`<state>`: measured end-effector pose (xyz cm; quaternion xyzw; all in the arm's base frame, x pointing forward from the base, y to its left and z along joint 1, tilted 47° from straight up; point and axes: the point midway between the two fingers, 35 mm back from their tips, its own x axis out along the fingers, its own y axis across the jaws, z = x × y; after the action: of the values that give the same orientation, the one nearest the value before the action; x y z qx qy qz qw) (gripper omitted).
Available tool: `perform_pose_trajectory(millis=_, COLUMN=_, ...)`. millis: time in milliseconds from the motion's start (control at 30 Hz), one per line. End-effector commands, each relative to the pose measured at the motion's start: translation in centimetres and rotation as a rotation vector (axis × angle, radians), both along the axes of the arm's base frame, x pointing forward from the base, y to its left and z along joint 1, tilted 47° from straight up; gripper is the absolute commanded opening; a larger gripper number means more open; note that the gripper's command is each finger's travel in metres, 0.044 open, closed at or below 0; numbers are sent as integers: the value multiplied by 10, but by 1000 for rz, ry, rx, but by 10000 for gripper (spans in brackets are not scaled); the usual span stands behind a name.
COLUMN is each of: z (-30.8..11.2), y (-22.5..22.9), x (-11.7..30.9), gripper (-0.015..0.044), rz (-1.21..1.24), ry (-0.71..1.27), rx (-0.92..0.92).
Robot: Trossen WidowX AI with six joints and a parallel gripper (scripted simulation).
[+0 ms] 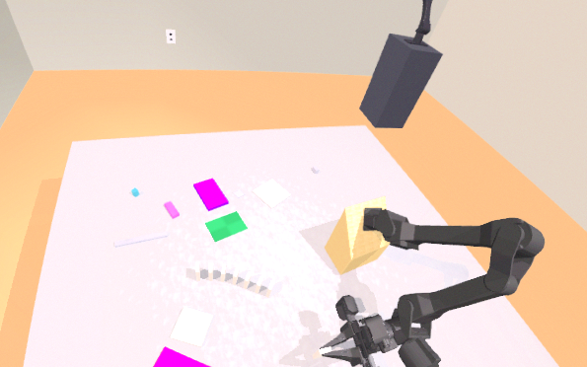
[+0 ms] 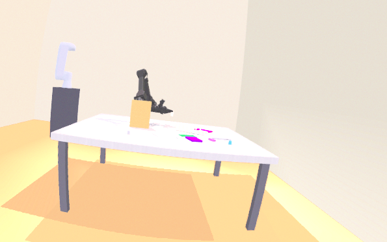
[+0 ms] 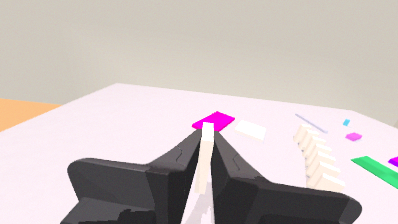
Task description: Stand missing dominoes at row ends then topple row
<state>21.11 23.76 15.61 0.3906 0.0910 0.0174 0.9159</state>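
Observation:
My gripper (image 1: 324, 351) (image 2: 172, 112) (image 3: 206, 134) is shut on a cream domino, held above the table near the front in the top view. The held domino (image 3: 204, 165) is narrow between the fingertips and clear of the table. A curved row of several cream dominoes (image 1: 249, 283) (image 3: 316, 156) stands upright left of the gripper in the top view, and to its right in the wrist view. The row and the held domino are apart. In the exterior view the row is too faint to make out.
A tall yellow block (image 1: 339, 243) (image 2: 140, 114) stands under the arm's base. Flat pieces lie about: magenta slabs (image 1: 210, 193) (image 3: 215, 120), a green slab (image 1: 226, 226), white squares (image 1: 191, 326) (image 3: 251, 131). A pink block (image 1: 172, 209), cyan piece (image 1: 135, 192) and pale rod (image 1: 140, 240) lie farther left.

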Motion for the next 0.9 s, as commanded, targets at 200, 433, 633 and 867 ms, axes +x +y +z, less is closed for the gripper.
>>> perform_pose_trajectory(millis=200, z=-16, y=23, x=-3, gripper=22, rz=2, ry=-1, rx=1)
perform_pose_trajectory(millis=433, z=-31, y=37, x=-5, gripper=22, rz=-1, ry=-2, rx=6)
perform_pose_trajectory(millis=633, z=-45, y=48, x=-8, gripper=22, rz=-4, ry=-3, rx=10)
perform_pose_trajectory(millis=867, z=-56, y=55, x=-10, gripper=22, rz=-5, ry=-5, rx=13)
